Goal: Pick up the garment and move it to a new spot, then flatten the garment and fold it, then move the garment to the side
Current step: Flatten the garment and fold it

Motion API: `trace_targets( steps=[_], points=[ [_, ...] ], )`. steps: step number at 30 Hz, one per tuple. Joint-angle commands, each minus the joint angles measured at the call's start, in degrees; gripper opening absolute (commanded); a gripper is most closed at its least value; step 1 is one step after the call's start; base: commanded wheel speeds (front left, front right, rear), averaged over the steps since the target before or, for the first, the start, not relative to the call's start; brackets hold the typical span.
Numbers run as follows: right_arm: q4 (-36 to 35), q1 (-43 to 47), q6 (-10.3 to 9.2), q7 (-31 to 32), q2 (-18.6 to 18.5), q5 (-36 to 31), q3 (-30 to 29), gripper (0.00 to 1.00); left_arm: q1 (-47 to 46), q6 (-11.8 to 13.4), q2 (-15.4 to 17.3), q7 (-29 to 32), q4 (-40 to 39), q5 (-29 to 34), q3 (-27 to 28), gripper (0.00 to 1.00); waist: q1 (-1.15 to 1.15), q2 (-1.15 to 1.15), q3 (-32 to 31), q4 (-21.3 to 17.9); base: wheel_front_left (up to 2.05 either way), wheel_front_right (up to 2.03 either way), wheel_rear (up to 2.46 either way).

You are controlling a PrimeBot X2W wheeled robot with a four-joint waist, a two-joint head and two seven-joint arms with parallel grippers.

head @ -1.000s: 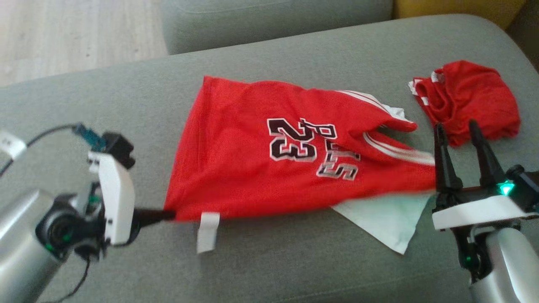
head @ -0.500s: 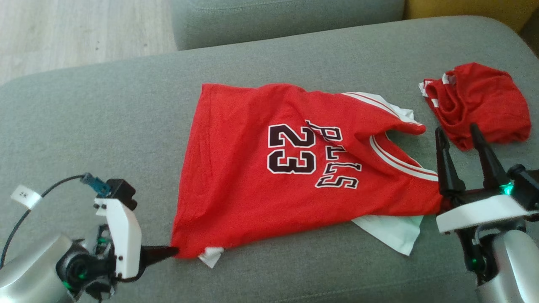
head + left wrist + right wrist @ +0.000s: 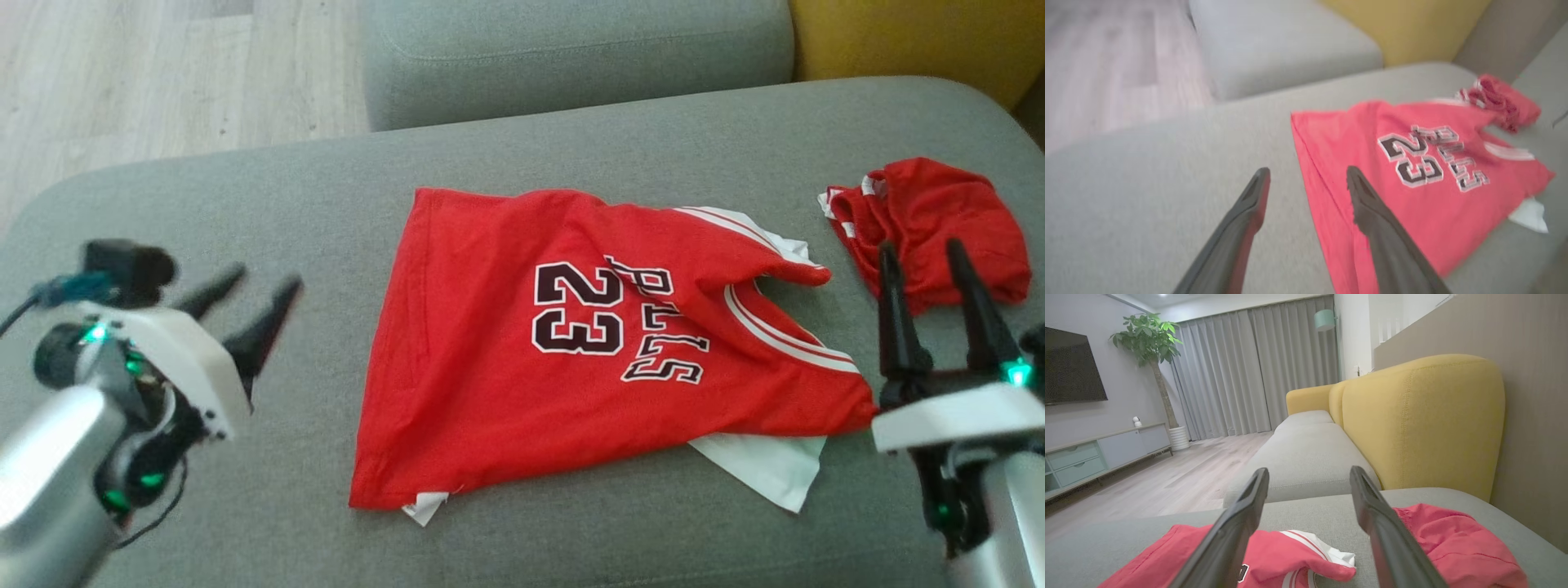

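Flanking the rumpled jersey (image 3: 571, 351) at nine and three o'clock with left gripper (image 3: 265, 278) and right gripper (image 3: 921, 245) agape, empty — risking creases locked into any fold.

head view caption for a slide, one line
Red number 23 jersey lies spread on the grey sofa between the open left gripper and open right gripper, a second red garment bunched at right.

Red jersey (image 3: 473, 392), numbered 23 and white-trimmed, is shown spread nearly flat on a grey sofa cushion (image 3: 245, 204), shoulder area rumpled.

Bare grey cushion (image 3: 277, 204) left of jersey (image 3: 490, 392); red bundle (image 3: 939, 220) crowds right; yellow backrest (image 3: 914, 41) behind.
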Motion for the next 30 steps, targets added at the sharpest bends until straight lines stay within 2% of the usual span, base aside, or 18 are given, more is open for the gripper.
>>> trace_targets(
  steps=[1, 4, 6, 8, 10, 12, 16, 17, 23, 30],
  points=[
    [-1.8, 1.1, -0.04, -0.8, -0.5, 0.0, 0.0, 1.00, 0.1, 3.9, 1.2, -6.2, -2.2, 2.3, 4.5, 1.00, 0.00, 0.00, -0.3, 0.2, 0.00, 0.00, 0.00],
    [-1.6, 3.1, -0.04, -1.4, 0.8, -0.5, -1.7, 1.00, 5.7, 11.6, -1.7, -16.6, -4.1, 4.1, 7.8, 1.00, 0.00, 0.00, -0.6, 0.4, 0.00, 0.00, 0.00],
    [-1.7, 4.2, -0.04, -1.8, 1.7, -0.7, -2.0, 1.00, 9.5, 15.8, -3.7, -18.8, -5.8, 6.2, 10.6, 1.00, 0.00, 0.00, -0.7, 0.5, 0.00, 0.00, 0.00],
    [-1.9, 4.9, -0.04, -2.2, 2.4, -1.1, -2.0, 1.00, 13.2, 19.0, -7.0, -19.2, -8.7, 10.1, 16.1, 1.00, 0.00, 0.00, -0.7, 0.8, 0.00, 0.00, 0.00],
    [-1.8, 5.2, -0.04, -2.6, 2.9, -1.7, -1.2, 1.00, 18.1, 21.9, -10.1, -19.2, -12.0, 16.8, 21.2, 1.00, 0.00, 0.00, -0.8, 0.8, 0.00, 0.00, 0.00],
    [-1.9, 5.7, -0.04, -3.1, 3.2, -2.3, -0.4, 1.00, 23.1, 23.1, -14.0, -19.2, -15.2, 22.2, 25.8, 1.00, 0.00, 0.00, -1.0, 0.8, 0.00, 0.00, 0.00],
    [-2.6, 7.1, -0.04, -4.0, 3.2, -3.3, 0.8, 1.00, 30.8, 21.8, -20.0, -19.2, -17.8, 30.1, 30.6, 1.00, 0.00, 0.00, -1.3, 1.3, 0.00, 0.00, 0.00],
    [-2.6, 7.1, -0.04, -4.0, 3.2, -3.3, 0.8, 1.00, 30.8, 21.8, -20.0, -19.2, -17.8, 30.1, 30.6, 1.00, 0.00, 0.00, -1.3, 1.3, 0.00, 0.00, 0.00],
    [-2.7, 7.3, -0.04, -4.6, 2.7, -3.4, 1.1, 1.00, 34.3, 16.6, -25.0, -19.2, -16.2, 34.7, 35.2, 1.00, 0.00, 0.00, -1.7, 1.3, 0.00, 0.00, 0.00],
    [-3.1, 6.9, -0.04, -4.7, 2.5, -3.5, 1.4, 1.00, 34.6, 12.3, -28.3, -19.2, -14.4, 38.1, 38.9, 1.00, 0.00, 0.00, -1.9, 1.1, 0.00, 0.00, 0.00]
  ],
)
